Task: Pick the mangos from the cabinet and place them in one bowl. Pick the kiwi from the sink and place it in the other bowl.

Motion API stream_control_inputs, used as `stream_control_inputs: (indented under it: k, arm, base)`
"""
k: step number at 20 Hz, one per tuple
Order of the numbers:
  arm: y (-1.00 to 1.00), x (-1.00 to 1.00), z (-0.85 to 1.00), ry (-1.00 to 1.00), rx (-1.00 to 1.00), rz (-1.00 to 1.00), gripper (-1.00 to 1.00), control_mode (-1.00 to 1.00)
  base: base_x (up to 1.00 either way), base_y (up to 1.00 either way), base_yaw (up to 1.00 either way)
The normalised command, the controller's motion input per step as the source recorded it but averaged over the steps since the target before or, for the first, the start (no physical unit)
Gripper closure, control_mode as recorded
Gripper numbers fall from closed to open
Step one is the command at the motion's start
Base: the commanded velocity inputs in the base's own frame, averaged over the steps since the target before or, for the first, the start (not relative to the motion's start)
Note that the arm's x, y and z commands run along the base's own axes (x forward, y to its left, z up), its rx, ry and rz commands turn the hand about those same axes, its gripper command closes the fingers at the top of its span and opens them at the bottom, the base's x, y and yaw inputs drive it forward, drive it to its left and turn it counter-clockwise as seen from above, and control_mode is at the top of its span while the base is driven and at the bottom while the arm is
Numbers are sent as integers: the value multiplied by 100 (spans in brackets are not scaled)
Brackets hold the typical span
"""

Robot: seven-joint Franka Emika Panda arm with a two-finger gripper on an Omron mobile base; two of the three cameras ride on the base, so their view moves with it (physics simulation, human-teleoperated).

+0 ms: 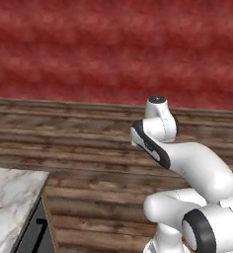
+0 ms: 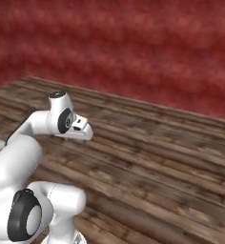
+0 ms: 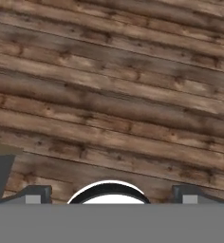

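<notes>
Gripper (image 3: 109,193) wide open w/ nothing held, over wood floor (image 3: 114,95), marble counter (image 1: 10,197) corner nearby

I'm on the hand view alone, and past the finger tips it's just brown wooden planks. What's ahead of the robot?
Observer: A dark red wall rises at the far edge of the brown plank floor.
Operator: Is any kitchen furniture close by?
Observer: Yes. The corner of a white marble countertop sits at the lower left of the left base view, with a dark panel under it.
Operator: How is the arm posed?
Observer: The white arm with dark joints is folded back on itself, close above its base.
</notes>
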Motion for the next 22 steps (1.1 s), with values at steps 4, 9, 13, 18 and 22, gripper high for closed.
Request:
stream_control_inputs:
  k: [4,9,13,18,22]
  arm:
    - [0,0,0,0,0,0,-100,100]
    - [0,0,0,0,0,0,-100,100]
    - [0,0,0,0,0,0,-100,100]
    - [0,0,0,0,0,0,-100,100]
    - [0,0,0,0,0,0,-100,100]
  base:
    - [0,0,-50]
    - [0,0,-50]
    - [0,-6,-47]
    - [0,-1,-48]
    - [-5,0,-47]
